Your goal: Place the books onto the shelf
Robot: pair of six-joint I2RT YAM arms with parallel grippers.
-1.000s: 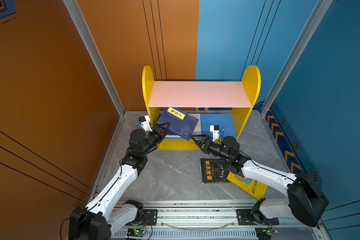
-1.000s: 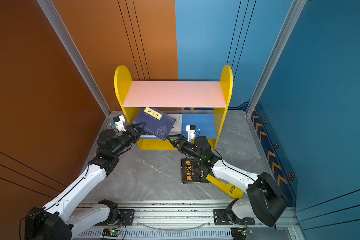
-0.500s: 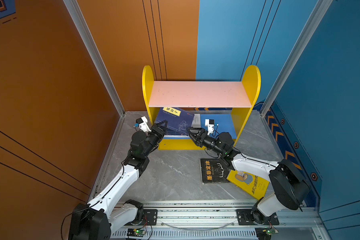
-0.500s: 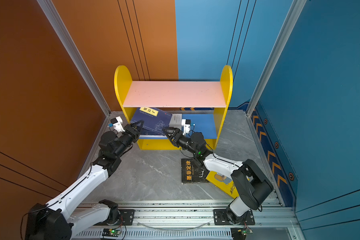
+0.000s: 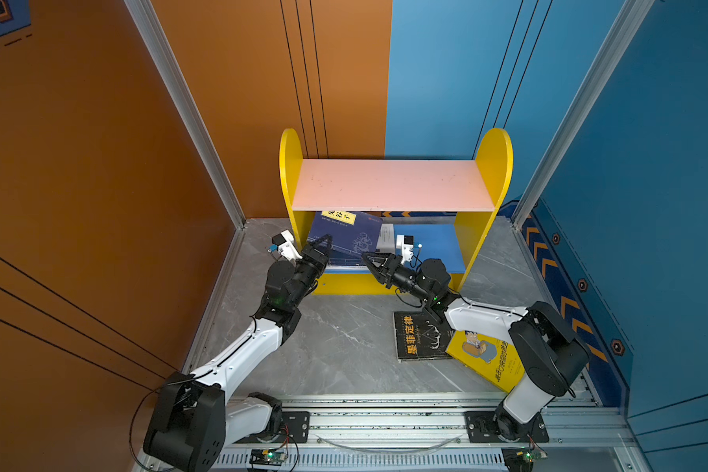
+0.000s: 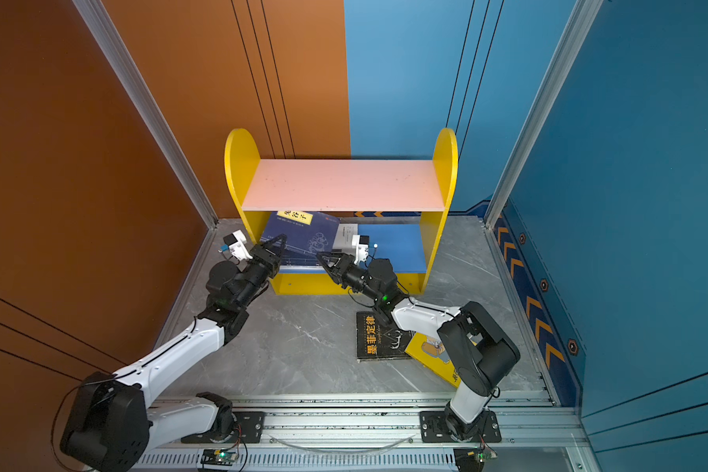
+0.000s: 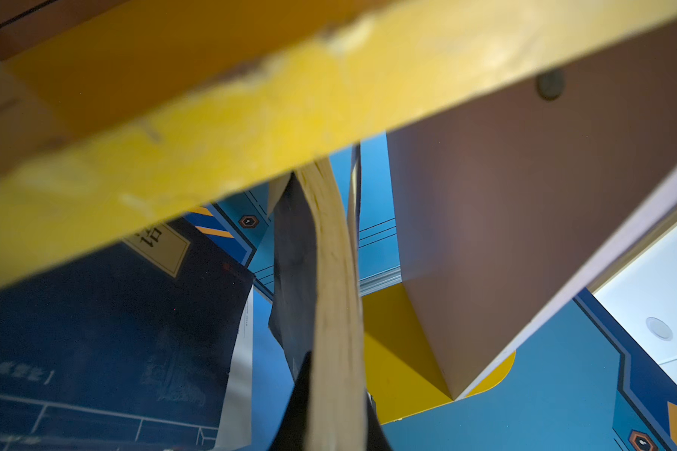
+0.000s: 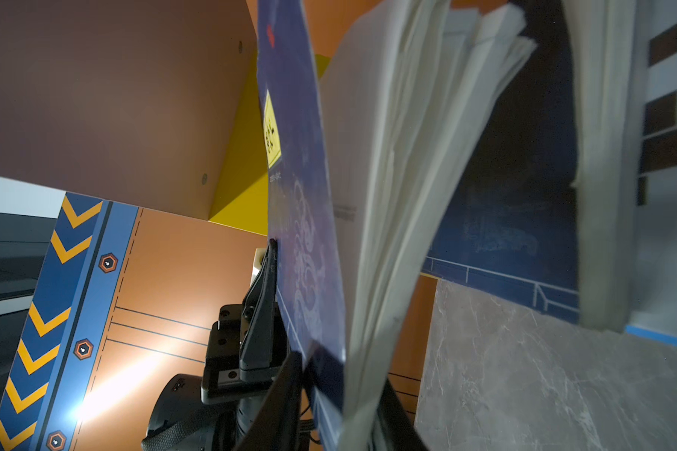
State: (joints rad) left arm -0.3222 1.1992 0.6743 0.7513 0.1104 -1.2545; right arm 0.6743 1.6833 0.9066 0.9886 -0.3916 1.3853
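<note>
**Both grippers on one navy book at the shelf's lower tier**

We see the left gripper (image 5: 326,239) clamped tight on a navy book (image 5: 354,235) with a yellow title label. In the left wrist view its dark fingers (image 7: 294,408) pinch the book's pale page edge with no gap showing.

The book sits tilted in the left half of the shelf (image 5: 487,171), between the pink upper board (image 5: 389,184) and the blue lower board (image 5: 438,245). Its label end is tucked under the pink board and its lower edge points out toward the arms.

The right gripper (image 5: 366,257) is at the same book's lower right corner. In the right wrist view its fingers (image 8: 286,406) flank the navy cover and the fanned pages, with a narrow gap between the jaws. We cannot tell whether they actually pinch the book. That view also shows one left finger lying flat against the cover.

Other books as we read them in both top views:
- The second navy book (image 5: 346,261) lies flat on the white book, under the tilted one.
- The white book (image 5: 386,241) with dark blocks is in the lower tier, showing just right of the navy pair. It rests on the blue lower board.
- The black book (image 5: 417,339) with yellow characters lies flat on the grey floor (image 5: 344,347), in front of the shelf and apart from it.
- The yellow book (image 5: 489,361) is on the floor at the black one's right edge, partly hidden by the right arm (image 5: 483,316).
</note>
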